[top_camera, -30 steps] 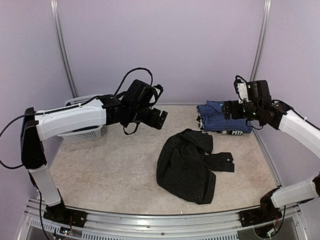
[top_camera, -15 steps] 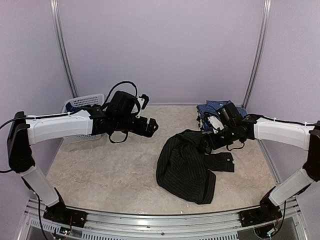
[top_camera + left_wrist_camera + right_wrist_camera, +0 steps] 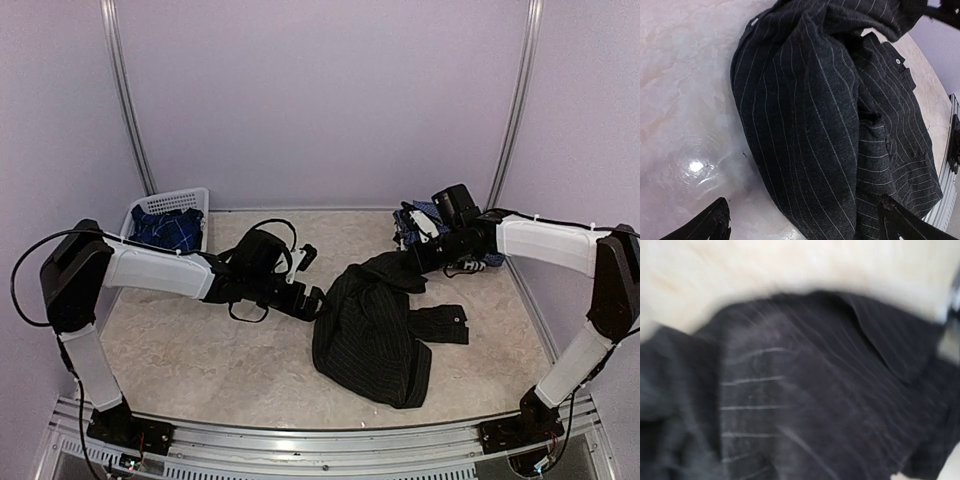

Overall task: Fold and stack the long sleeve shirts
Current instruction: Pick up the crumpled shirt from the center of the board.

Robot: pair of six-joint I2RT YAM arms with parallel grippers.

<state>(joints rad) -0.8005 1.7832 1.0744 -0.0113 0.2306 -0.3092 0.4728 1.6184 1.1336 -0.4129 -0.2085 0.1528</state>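
The black pinstriped long sleeve shirt (image 3: 372, 335) lies crumpled mid-table. Its upper part is drawn up toward my right gripper (image 3: 412, 265), which is shut on that cloth. In the right wrist view blurred black cloth (image 3: 805, 405) fills the frame and hides the fingers. My left gripper (image 3: 312, 298) is low at the shirt's left edge and open. The shirt's hem (image 3: 805, 150) lies between its fingertips (image 3: 719, 220). The blue-and-white checked shirt (image 3: 404, 235) sits folded at the back right, mostly hidden behind my right arm. The dark blue plaid shirt (image 3: 165, 228) is bunched in the basket.
The white lattice basket (image 3: 168, 200) stands at the back left by the wall. A metal rail (image 3: 300, 440) runs along the near table edge. Purple walls close in the back and both sides.
My right arm came down from the checked shirt to the black shirt and shut on its top edge. My left arm dropped forward to the shirt's left side, uncovering the basket.
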